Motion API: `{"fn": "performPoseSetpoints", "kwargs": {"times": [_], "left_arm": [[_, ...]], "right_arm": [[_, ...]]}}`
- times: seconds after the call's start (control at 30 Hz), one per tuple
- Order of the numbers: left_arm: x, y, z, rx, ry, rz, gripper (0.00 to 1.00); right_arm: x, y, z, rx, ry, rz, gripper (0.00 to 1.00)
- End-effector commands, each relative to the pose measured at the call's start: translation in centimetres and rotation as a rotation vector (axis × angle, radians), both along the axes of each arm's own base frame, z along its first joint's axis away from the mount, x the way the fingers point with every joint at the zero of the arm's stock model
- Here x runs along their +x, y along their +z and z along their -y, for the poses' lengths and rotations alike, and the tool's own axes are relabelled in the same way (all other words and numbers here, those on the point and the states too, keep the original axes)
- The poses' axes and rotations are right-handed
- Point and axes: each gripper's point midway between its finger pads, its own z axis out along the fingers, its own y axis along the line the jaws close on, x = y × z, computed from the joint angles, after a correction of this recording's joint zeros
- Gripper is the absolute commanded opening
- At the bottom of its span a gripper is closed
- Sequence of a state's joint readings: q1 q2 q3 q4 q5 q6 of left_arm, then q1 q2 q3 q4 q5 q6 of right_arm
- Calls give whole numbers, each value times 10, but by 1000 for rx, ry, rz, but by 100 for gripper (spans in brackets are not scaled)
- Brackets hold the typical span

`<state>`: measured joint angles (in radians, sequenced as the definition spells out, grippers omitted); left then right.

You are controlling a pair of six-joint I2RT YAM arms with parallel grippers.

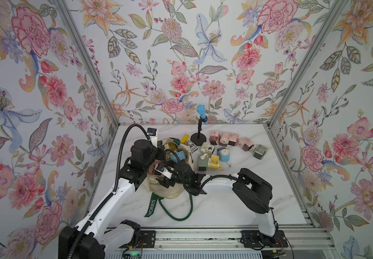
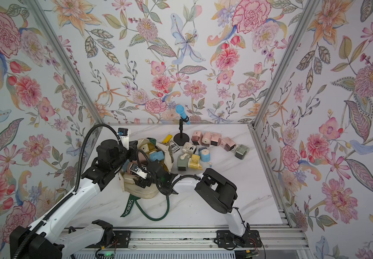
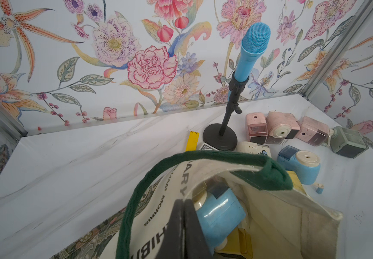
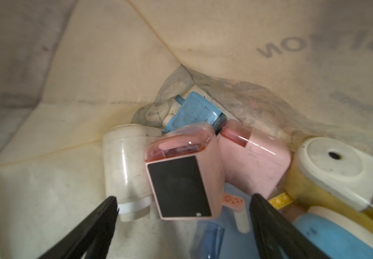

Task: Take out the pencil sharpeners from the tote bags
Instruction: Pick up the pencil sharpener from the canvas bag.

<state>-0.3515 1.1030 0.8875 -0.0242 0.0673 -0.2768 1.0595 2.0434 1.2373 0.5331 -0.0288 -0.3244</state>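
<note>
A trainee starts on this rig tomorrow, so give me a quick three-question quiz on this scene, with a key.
1. True or false: the right gripper is open inside the tote bag.
2. Which pencil sharpener lies straight ahead between its fingers? A: pink with a dark panel. B: green. C: yellow.
3. What does the shut left gripper pinch?
Key: 1 true; 2 A; 3 the tote bag's wall.

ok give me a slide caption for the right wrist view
Inside the tote bag, the right gripper, jaws open, faces a pink pencil sharpener among other sharpeners.
</note>
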Motion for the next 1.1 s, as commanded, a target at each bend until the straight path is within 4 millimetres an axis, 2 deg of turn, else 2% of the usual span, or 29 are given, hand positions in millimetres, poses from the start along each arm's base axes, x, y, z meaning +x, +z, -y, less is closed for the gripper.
{"fn": "performPoseSetpoints", "kwargs": {"times": [0.0, 0.13, 0.3, 0.5, 0.83, 1.07], "left_arm": [[-4, 14, -6, -27, 11, 43, 0], [-4, 13, -5, -27, 9, 41, 0], [-4, 12, -6, -29, 8, 37, 0], [-2, 8, -6, -21, 12, 29, 0], [-2, 7, -6, -20, 13, 25, 0], [-2, 6, -6, -22, 11, 24, 0]], "right_arm": [[12, 15, -5, 21, 63, 80, 88], [19, 6, -2, -35, 78, 123, 87], [8, -12, -8, -68, 136, 151, 92], [12, -28, -17, -143, 109, 207, 93], [38, -30, -18, -138, -23, 264, 86], [43, -16, -21, -45, -66, 248, 78]]}}
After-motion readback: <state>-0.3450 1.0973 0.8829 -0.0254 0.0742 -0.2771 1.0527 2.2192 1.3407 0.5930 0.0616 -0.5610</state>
